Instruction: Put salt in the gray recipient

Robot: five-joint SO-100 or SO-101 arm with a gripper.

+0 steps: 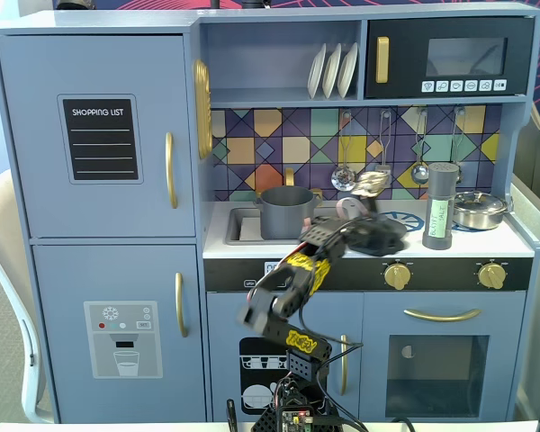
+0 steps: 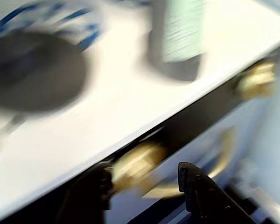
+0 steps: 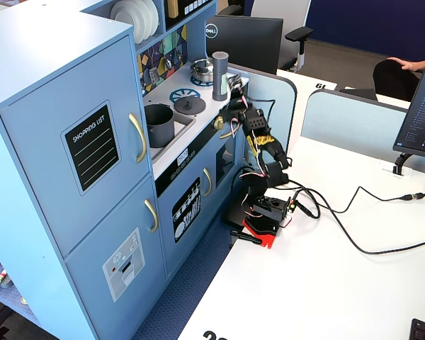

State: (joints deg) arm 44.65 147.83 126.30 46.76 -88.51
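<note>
Salt (image 1: 440, 206) stood upright at right of centre on the white countertop (image 1: 513, 241), bare surface around it. Gray recipient (image 1: 285, 211) sat in the sink, centre frame. Arm reached up along the counter's front edge — gripper (image 2: 147, 179) with jaws apart, holding nothing.

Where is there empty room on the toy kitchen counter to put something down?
The front strip of the white counter is bare, above the gold knobs. Behind it is crowded: flat gray lid, salt shaker, steel pan. The gray pot fills the sink.
</note>
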